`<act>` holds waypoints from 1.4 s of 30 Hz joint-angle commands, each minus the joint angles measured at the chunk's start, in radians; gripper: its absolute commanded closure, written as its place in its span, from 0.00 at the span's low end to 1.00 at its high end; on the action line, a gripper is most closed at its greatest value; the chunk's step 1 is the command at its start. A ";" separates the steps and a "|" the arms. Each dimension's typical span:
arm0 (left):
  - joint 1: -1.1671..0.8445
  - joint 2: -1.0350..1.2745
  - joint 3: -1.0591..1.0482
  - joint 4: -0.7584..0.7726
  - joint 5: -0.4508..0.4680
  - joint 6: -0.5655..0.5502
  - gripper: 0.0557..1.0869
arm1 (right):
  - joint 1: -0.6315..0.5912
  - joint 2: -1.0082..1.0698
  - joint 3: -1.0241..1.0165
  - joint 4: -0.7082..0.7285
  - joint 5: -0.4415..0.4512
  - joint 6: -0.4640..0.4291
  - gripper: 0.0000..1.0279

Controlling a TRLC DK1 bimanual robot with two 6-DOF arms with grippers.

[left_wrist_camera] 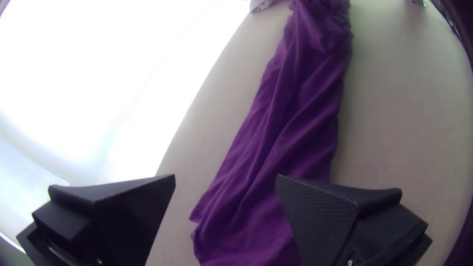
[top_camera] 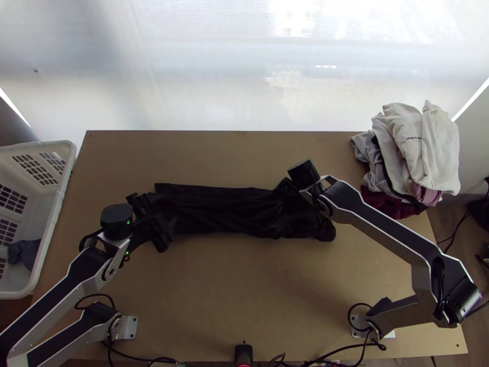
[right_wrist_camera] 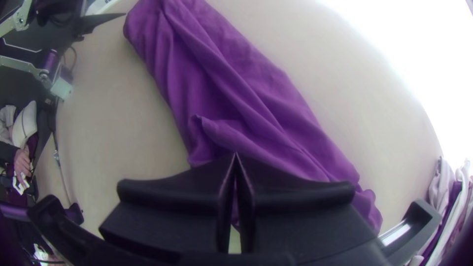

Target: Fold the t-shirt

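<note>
Far L, white basket (top_camera: 60,196) beside the counter (top_camera: 214,293), w/ a dark cloth (top_camera: 24,252) inside. Next, L end effector (left_wrist_camera: 225,176) is at the L end of the t-shirt (top_camera: 232,211), fingers wide apart, nothing gripped; cloth end lies partly btwn & below the tips, prob. lined up for a grab. T-shirt is mid-counter, toward the far side, running crosswise as one long narrow strip: dark in top view, purple in the wrist views. Looks gathered or folded lengthwise, exact no. of layers can't be told. Long creases run its length, plus a small raised tuck near the R end; edges a bit wavy. R end effector (right_wrist_camera: 235,155) is over that R end, fingers together at the tips; can't tell if any cloth is pinched. Progress: approx. halfway, I'd judge. Lengthwise narrowing looks done; left to do: bring the ends in to make a compact bundle, flatten creases, then maybe add to the pile. Far R, clothes pile (top_camera: 374,178) at the counter's far R corner, loosely stacked, w/ a pale top (top_camera: 440,160) uppermost. Re labels: small dark print on the pale top, not read off; none made out on the t-shirt.
</note>
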 commanded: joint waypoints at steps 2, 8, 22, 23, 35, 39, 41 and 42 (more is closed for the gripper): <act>-0.024 0.018 -0.114 0.237 -0.008 0.047 0.04 | 0.029 0.050 -0.009 0.049 0.003 0.022 0.97; -0.123 -0.001 -0.194 0.331 -0.010 0.021 0.04 | 0.015 0.050 -0.034 0.115 0.004 0.039 0.97; -0.184 0.007 -0.313 0.280 -0.013 0.193 0.04 | -0.013 0.085 -0.055 0.176 0.004 0.047 0.97; -0.172 0.030 -0.316 0.300 -0.013 0.211 0.04 | -0.013 0.085 -0.057 0.176 0.004 0.047 0.97; -0.107 0.228 -0.307 0.462 -0.020 0.349 0.04 | -0.014 0.094 -0.078 0.213 0.004 0.053 0.97; -0.075 0.254 -0.261 0.472 -0.020 0.332 0.04 | -0.014 0.091 -0.095 0.215 0.003 0.053 0.97; -0.063 0.268 -0.243 0.472 -0.020 0.331 0.04 | -0.016 0.089 -0.107 0.224 0.003 0.053 0.97; -0.055 0.278 -0.235 0.472 -0.020 0.332 0.04 | -0.014 0.089 -0.112 0.225 0.003 0.055 0.97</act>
